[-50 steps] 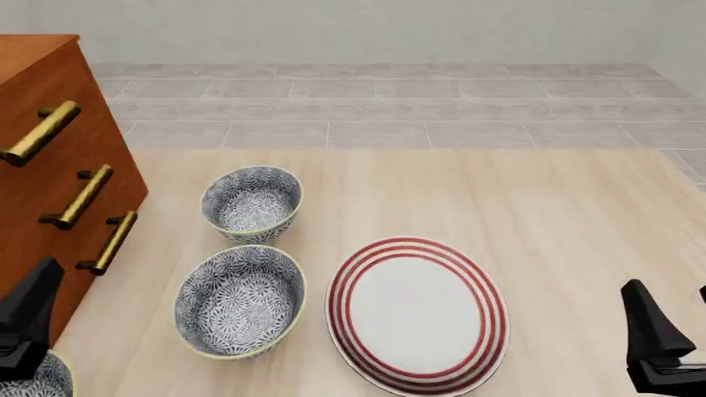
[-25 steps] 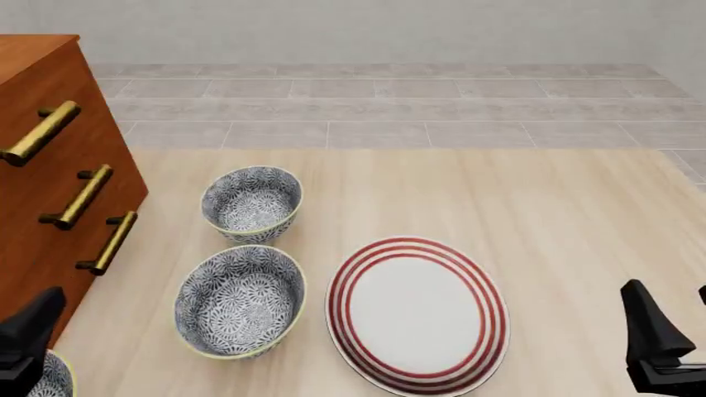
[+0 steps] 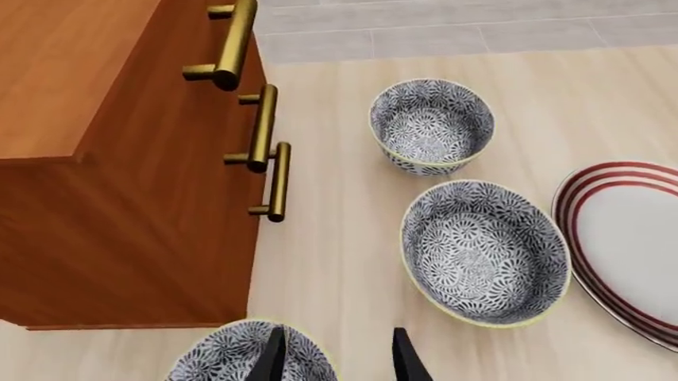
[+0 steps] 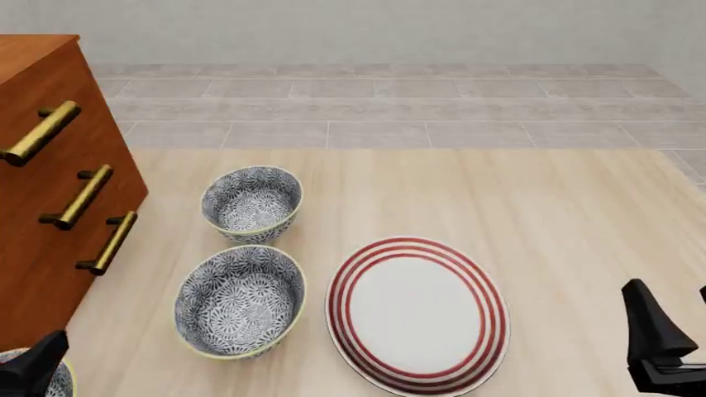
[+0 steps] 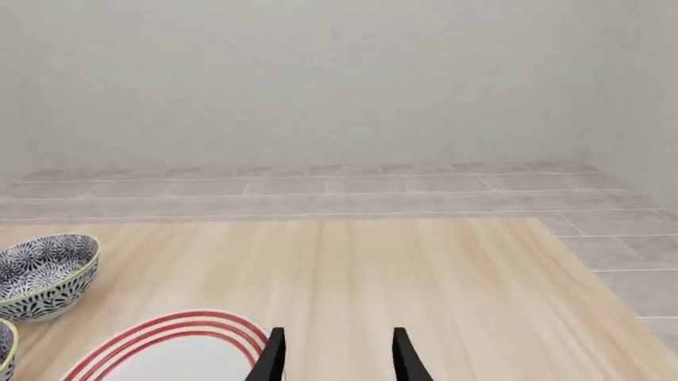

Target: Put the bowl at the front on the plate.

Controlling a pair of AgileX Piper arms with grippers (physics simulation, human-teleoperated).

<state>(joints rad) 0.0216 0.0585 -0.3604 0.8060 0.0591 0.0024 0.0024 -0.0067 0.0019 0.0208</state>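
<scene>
The bowl (image 3: 228, 359) at the front is white with a dark floral pattern and a yellow-green rim. It sits by the foot of the wooden cabinet, and only a sliver of this bowl (image 4: 61, 383) shows in the front view's lower left corner. My left gripper (image 3: 337, 361) is open, with one finger over the bowl's inside and the other outside its rim. In the front view the left gripper (image 4: 31, 370) covers part of that sliver. The red-ringed white plate (image 4: 417, 313) lies at the centre front. My right gripper (image 5: 337, 355) hangs open and empty beside the plate's right side, and this right gripper (image 4: 656, 347) is low in the front view.
Two more patterned bowls stand left of the plate, a middle bowl (image 4: 240, 300) and a far bowl (image 4: 251, 203). A wooden cabinet (image 4: 50, 223) with brass handles (image 4: 108, 241) fills the left side. Bare tabletop (image 4: 551, 215) stretches to the right and back.
My left gripper has dropped lower and nearer the front edge, down around the front bowl's rim. The right gripper, plate and other bowls have not moved.
</scene>
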